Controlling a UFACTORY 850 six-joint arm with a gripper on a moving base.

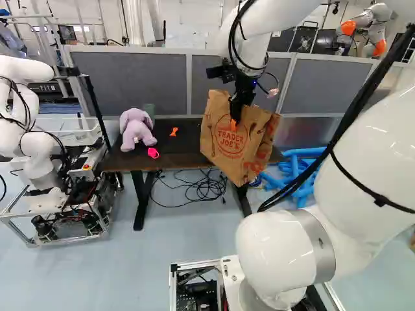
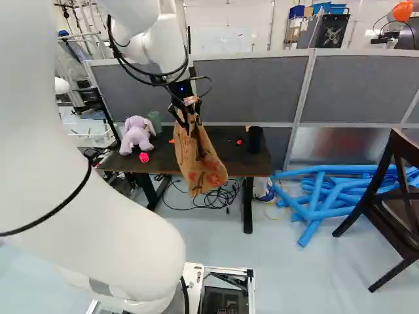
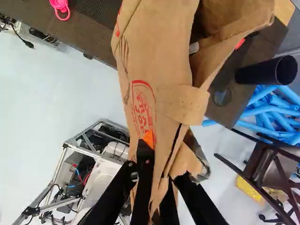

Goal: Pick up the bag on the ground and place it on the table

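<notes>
My gripper is high over the floor just in front of the dark table, shut on the upper part of the brown paper bag. In the right base view the bag hangs tilted from the gripper, its lower end reaching below the level of the tabletop's front edge. In the wrist view the gripper has the paper bunched between its fingers, and the bag stretches ahead of them, its mouth partly gaping. Whether the bag touches the table, I cannot tell.
On the table are a purple plush toy, a pink item, a small orange item and a black cup. Another robot stands at the left. Blue tubes and a chair are at the right.
</notes>
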